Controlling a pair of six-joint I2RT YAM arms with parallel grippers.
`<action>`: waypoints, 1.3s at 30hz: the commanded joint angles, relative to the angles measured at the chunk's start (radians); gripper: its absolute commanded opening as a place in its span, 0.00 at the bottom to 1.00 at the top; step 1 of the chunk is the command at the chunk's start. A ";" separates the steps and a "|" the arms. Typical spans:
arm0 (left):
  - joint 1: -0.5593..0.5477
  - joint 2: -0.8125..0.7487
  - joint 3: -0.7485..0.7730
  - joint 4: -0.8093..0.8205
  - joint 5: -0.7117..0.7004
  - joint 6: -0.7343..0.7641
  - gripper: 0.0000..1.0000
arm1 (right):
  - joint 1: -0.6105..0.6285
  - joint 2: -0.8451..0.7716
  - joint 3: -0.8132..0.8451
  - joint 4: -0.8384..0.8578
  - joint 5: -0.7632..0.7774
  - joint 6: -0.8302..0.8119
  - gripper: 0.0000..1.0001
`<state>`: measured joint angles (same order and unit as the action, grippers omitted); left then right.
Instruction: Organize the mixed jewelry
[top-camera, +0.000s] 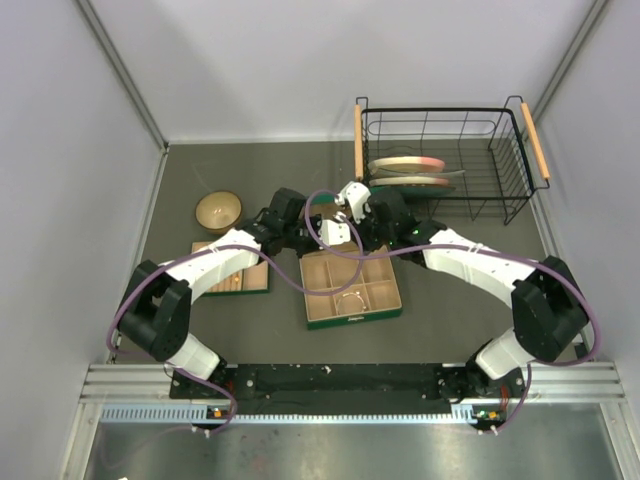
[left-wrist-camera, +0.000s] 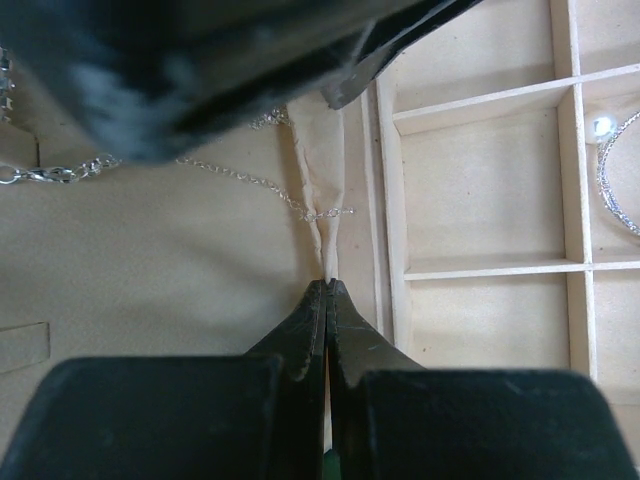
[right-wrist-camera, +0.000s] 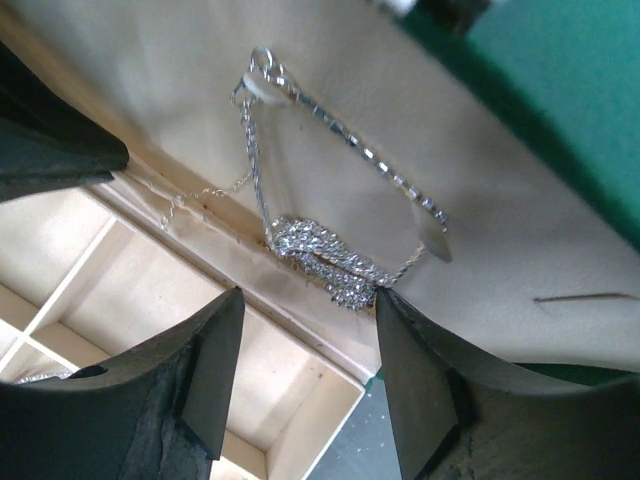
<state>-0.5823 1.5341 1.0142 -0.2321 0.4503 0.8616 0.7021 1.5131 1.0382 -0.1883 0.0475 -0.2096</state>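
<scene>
Fingers of my left gripper are pressed together, no gap at the tips. Narrow beige fold runs straight out from the tips; cannot tell whether it is pinched. Fine silver chain lies just beyond the tips and to their left on a flat beige panel, one end touching the fold. Heavier clasp chain further left, at the frame edge. Right of the tips: divided compartments of the green box. Thin silver bracelet hoop sits in the far-right compartment, well apart from my fingers

Right gripper: fingers spread wide, holding nothing. Sparkly silver bundle lies just past the gap between the two tips, against the box rim. Stone-set strand loops out from it across the beige panel, further from the tips. Thin chain runs along the rim on my left finger's side

Top view: both grippers nearly meet over the box's far edge. Round wooden bowl well off to the left gripper's outer side, wire basket beyond the right one
</scene>
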 joint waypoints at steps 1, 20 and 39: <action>0.001 -0.051 0.050 0.106 0.045 -0.012 0.00 | -0.010 -0.054 -0.017 0.006 0.014 -0.010 0.57; 0.001 -0.003 0.044 0.126 0.028 -0.019 0.00 | -0.042 -0.119 0.054 -0.042 -0.043 0.001 0.61; 0.001 -0.003 0.049 0.128 0.048 -0.029 0.00 | -0.064 -0.007 0.118 -0.022 -0.204 0.019 0.69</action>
<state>-0.5774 1.5494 1.0142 -0.1978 0.4503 0.8391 0.6395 1.4647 1.1164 -0.2600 -0.1055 -0.1982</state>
